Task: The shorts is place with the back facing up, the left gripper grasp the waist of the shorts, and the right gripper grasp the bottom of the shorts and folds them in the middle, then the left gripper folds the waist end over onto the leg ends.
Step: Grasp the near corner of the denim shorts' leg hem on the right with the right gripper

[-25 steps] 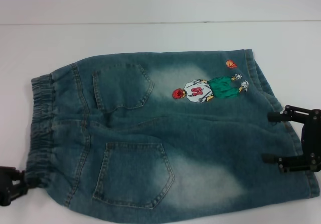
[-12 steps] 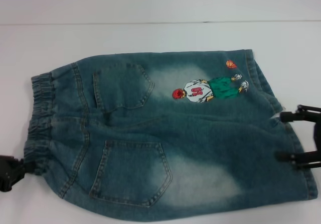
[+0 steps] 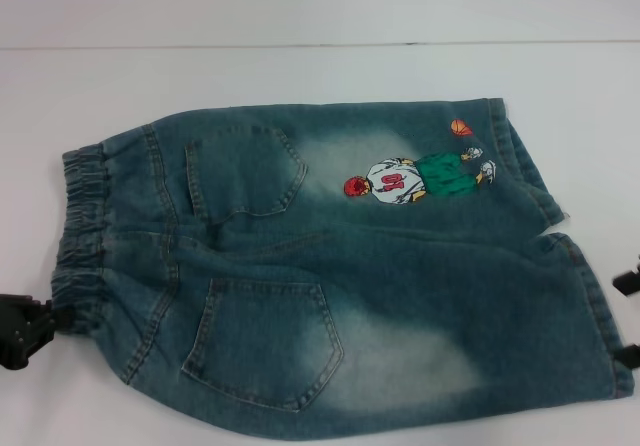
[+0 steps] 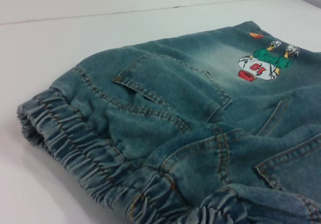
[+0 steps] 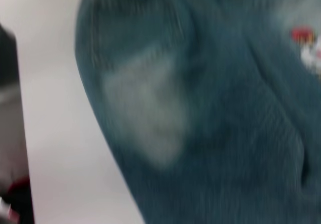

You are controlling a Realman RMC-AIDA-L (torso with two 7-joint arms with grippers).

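The left tool sits at the shorts' waistband corner, the right tool beside the hems; only the left has a grip, so seat the right over its edge before lifting

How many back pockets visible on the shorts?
2. One pocket sits on the far half of the shorts, left of the cartoon embroidery; the other pocket sits on the near half. None looks hidden.

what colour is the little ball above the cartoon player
Orange; the ball on the shorts shows best in the head view.
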